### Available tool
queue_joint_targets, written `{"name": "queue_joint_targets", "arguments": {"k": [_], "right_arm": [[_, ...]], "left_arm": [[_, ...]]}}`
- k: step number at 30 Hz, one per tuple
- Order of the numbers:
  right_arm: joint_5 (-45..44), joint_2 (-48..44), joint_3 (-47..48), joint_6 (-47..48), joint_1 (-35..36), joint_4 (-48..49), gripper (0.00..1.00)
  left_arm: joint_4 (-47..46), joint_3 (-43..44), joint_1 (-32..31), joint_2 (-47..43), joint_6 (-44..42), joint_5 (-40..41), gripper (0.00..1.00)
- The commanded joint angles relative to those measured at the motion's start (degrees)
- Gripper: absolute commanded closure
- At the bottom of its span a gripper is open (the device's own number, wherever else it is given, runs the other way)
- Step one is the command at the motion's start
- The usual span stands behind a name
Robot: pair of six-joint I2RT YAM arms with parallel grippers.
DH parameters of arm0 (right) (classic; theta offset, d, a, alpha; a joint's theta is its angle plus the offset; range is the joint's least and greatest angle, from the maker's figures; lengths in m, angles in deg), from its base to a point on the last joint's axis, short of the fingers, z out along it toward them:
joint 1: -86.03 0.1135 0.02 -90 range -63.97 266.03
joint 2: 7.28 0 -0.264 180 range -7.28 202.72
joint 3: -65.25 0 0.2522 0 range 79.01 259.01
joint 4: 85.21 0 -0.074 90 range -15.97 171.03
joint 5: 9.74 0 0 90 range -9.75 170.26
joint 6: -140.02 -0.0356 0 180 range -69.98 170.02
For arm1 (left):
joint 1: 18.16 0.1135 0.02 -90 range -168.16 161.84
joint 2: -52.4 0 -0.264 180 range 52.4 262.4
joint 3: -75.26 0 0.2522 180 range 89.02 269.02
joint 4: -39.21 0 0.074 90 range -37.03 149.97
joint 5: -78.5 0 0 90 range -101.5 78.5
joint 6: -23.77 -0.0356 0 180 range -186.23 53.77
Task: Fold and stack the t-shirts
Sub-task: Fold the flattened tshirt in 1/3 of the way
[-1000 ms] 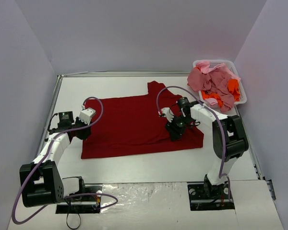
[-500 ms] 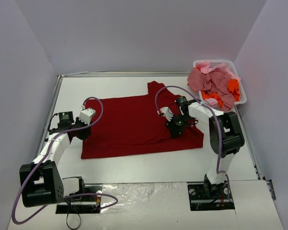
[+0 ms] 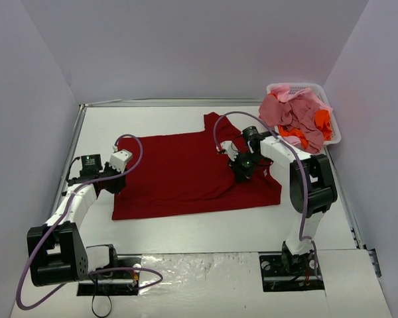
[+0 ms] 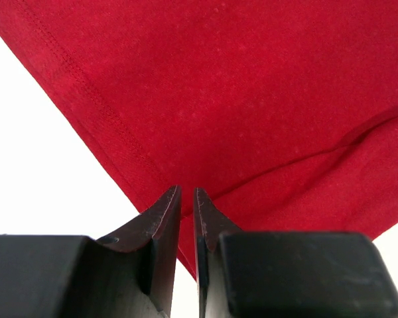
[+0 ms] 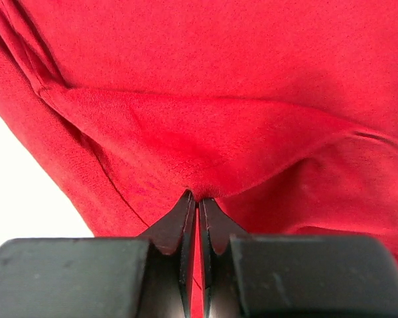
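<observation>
I have both pincers down on the dark red t-shirt [image 3: 186, 173], which lies spread on the counter [image 3: 205, 228] to the left of the white basket [image 3: 298, 85]. The right pincer [image 5: 198, 196], on the side of the shirt nearest the basket, has its jaws together on a pinch of cloth that rises to the tips in a small ridge. The left pincer [image 4: 187, 193], at the edge farthest from the basket, has its jaws all but together with the stitched hem running in between, but I judge it not clamped on the cloth.

I read the step as a fold of this shirt. To do it well I would lift both ends evenly, keep the cloth taut between them, and carry it across low so the loose layer does not bunch. The right grip looks shallow and may slip.

The shirt is matt, soft and mostly flat, with one sleeve sticking out toward the back wall. The other shirts [image 3: 295, 116], pink, salmon and orange, are heaped in the basket.
</observation>
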Motion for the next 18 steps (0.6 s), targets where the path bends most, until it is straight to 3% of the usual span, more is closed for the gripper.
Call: {"name": "queue_joint_targets", "arguments": {"k": [1, 18], "right_arm": [[0.44, -0.19, 4.47, -0.04, 0.12, -4.38, 1.00], [0.88, 9.91, 17.57, 1.10, 4.17, -8.51, 1.00]], "left_arm": [[0.16, 2.57, 0.51, -0.21, -0.03, -1.00, 0.87], [0.34, 2.92, 0.42, 0.49, 0.05, -0.92, 0.87]]}}
